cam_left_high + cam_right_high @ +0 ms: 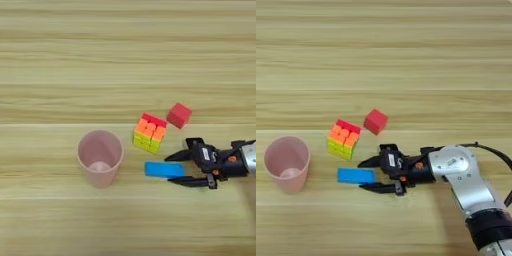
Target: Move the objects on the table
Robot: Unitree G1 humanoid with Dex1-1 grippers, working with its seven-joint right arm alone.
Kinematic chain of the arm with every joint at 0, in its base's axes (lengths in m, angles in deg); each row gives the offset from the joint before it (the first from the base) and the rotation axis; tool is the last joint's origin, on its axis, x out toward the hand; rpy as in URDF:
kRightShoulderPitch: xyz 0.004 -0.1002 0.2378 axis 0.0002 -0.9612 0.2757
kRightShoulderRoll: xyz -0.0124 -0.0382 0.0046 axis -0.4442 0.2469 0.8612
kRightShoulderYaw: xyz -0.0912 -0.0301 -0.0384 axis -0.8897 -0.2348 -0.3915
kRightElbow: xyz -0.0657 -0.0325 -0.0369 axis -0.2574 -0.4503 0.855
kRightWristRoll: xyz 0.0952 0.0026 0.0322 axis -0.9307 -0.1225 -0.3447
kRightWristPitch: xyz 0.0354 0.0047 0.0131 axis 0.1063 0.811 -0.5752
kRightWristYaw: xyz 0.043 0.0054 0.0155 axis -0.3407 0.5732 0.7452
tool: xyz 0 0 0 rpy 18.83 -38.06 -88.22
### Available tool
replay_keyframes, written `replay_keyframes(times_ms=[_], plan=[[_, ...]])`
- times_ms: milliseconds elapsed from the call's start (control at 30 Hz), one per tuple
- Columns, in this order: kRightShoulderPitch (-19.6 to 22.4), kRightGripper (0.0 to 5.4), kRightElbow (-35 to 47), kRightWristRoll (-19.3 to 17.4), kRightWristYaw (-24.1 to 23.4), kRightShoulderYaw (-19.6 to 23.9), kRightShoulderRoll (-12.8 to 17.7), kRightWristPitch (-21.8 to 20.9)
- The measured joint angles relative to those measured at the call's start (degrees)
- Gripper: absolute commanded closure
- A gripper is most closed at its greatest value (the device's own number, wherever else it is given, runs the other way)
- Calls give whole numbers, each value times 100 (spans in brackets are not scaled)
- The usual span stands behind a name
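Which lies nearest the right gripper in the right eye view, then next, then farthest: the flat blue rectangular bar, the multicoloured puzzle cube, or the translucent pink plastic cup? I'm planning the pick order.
Measured from the right gripper:
1. Flat blue rectangular bar: its near end sits between the open fingers.
2. Multicoloured puzzle cube: up and left.
3. Translucent pink plastic cup: far left.

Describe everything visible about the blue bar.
The blue bar is a flat, plain bright-blue rectangle, seemingly plastic, lying flat on the table. It sits between the pink cup and the right gripper, just below the puzzle cube. The gripper's open black fingers straddle its right end; contact is unclear.
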Motion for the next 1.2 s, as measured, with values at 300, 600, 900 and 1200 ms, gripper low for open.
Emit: replay_keyframes(times_ms=[300,600,900,1200], plan=[[-81,162,187,-356,168,34,1,398],[-79,85,761,-1031,322,480,134,808],[-52,3,1318,-1980,532,1142,292,1370],[150,3,2008,-2524,141,1443,121,1874]])
